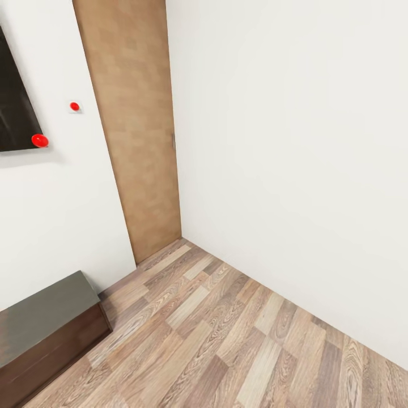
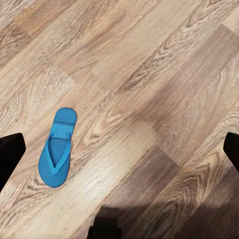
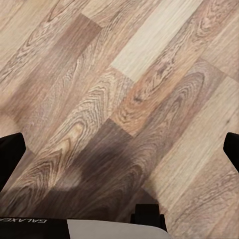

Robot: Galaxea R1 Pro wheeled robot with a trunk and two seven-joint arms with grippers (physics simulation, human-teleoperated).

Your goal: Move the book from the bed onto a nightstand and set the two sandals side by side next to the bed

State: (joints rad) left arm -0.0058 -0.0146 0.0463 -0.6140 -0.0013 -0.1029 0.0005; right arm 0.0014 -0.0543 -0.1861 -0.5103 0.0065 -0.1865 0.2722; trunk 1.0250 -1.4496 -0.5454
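Left fingers (image 2: 119,149) spread wide, dark tips at both edges of left wrist view, nothing between them. Below them, one blue sandal (image 2: 57,148) lies flat on wood-plank floor (image 2: 164,74), strap side up, nearer to one fingertip. Right fingers (image 3: 119,149) also spread wide, empty, above bare planks with dark shadow. Head view: low dark brown cabinet (image 1: 45,334) against white wall (image 1: 294,170), farther tan door (image 1: 139,130) in corner, dark panel (image 1: 14,107) with red dots on wall.
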